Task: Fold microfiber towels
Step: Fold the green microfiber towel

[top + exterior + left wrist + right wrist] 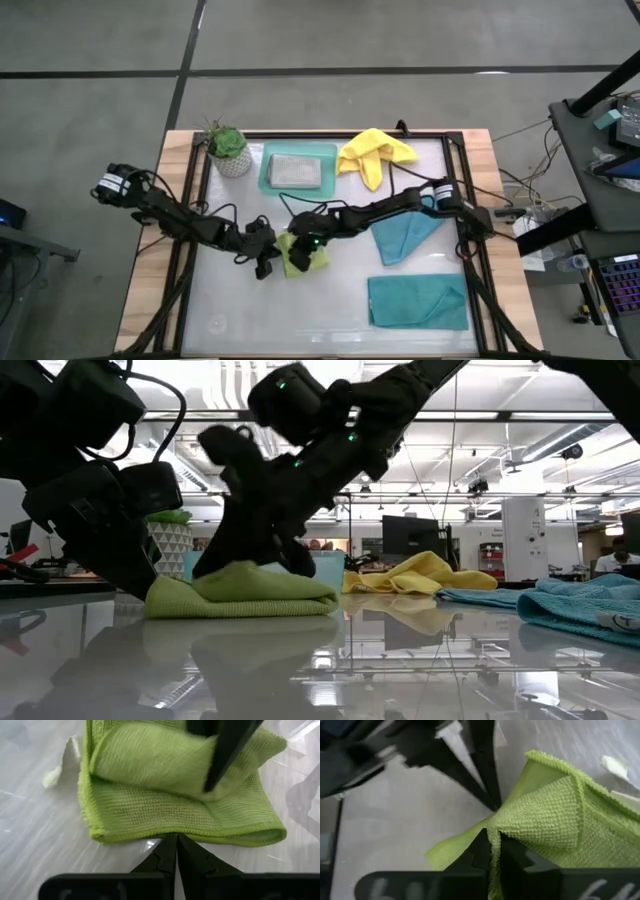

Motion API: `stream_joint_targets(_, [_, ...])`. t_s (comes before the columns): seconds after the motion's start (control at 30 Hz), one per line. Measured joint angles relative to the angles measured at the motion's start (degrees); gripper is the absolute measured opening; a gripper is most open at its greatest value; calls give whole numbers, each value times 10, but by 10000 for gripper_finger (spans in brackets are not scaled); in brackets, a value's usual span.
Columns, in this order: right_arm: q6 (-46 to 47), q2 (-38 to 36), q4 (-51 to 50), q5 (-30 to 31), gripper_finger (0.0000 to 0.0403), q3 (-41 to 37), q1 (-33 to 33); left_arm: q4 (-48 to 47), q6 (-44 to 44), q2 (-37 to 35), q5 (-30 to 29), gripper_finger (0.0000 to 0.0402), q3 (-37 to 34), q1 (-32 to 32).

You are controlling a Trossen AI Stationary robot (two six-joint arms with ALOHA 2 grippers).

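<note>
Counter: we see both arms stretched low across it, meeting near its middle.
Right arm: it reaches in from the far right edge, links nearly flat, wrist tipped down onto the lime green towel.
Left arm: it comes in from the left rim, elbow low.
Teal towels: one folded flat well to the right of the right gripper, one loosely heaped under that arm, partly hidden by it.
Yellow towel: crumpled, well apart from both grippers.
Grey towel: folded, lying in the mint tray.
Lime green towel: partly folded, between the two grippers.
Right gripper: clenched on a raised fold of the lime green towel.
Left gripper: clenched, holding nothing, tips just short of the towel's near edge.
Hard to make out: in the low view the arms are dark silhouettes covering the towel's top.
</note>
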Motion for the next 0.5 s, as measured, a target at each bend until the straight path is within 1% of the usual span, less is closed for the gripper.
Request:
stream_joint_targets(0.17, [0,12,1,1,54,10,0,0,0,0,0,3,0,0])
stream_joint_targets(0.33, [-11,11,1,10,112,10,-3,0,0,0,0,3,0,0])
stream_joint_targets(0.5, [-61,-5,10,11,166,13,-4,-6,0,-9,4,3,3,0])
